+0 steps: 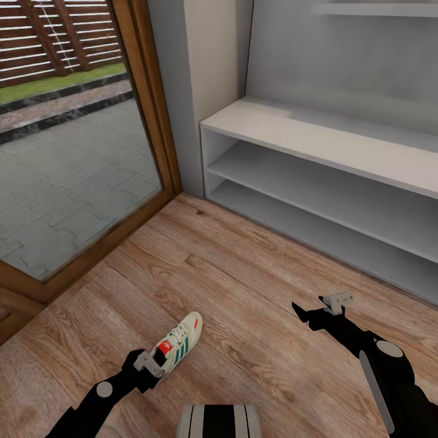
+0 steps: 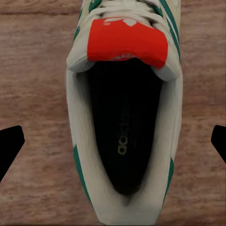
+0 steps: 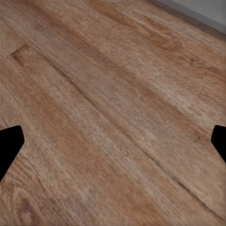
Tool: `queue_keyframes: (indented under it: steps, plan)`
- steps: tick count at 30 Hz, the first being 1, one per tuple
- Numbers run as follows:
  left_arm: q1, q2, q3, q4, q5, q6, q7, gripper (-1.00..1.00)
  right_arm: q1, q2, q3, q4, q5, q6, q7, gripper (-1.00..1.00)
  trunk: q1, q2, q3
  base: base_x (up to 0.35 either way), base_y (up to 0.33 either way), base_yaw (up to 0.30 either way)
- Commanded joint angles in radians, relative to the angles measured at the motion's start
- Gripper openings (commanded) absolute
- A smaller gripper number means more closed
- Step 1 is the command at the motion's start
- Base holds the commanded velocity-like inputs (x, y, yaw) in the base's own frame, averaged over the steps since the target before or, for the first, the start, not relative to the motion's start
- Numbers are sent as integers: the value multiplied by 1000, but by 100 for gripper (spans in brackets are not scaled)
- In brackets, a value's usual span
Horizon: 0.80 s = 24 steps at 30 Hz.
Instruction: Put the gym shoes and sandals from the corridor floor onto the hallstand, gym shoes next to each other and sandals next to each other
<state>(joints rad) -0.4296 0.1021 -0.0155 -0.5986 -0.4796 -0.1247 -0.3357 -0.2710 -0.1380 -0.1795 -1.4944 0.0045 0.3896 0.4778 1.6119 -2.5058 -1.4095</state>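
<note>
Left claw [image 2: 113, 136] spread wide over one gym shoe [image 1: 180, 344] (heel end), gripping nothing. Right claw [image 3: 113, 136] open, empty, nearer the hallstand [image 1: 316, 143].

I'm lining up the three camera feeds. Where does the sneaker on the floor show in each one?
Head view: the sneaker lies low and left of centre on the wood floor, its heel at the left gripper.
Left wrist view: the sneaker runs down the middle, seen from above, opening and red tongue patch facing the camera, open fingers on either side.
Right wrist view: no sneaker here, just floor.
Shared landmark: the wood planks.
</note>
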Motion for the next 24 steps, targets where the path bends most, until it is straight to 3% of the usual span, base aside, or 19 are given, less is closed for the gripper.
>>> queue_keyframes:
  steps: [1, 24]
  plan:
    - [0, 3, -1, 0, -9, -7, 3, 100, 0, 0, -2, -1, 0, 6, 5, 100, 0, 0, -1, 0, 0, 0]
    - [0, 17, 3, 12, -2, -87, 26, 100, 0, 1, -2, 0, 1, 6, 5, 100, 0, 0, -1, 0, 0, 0]
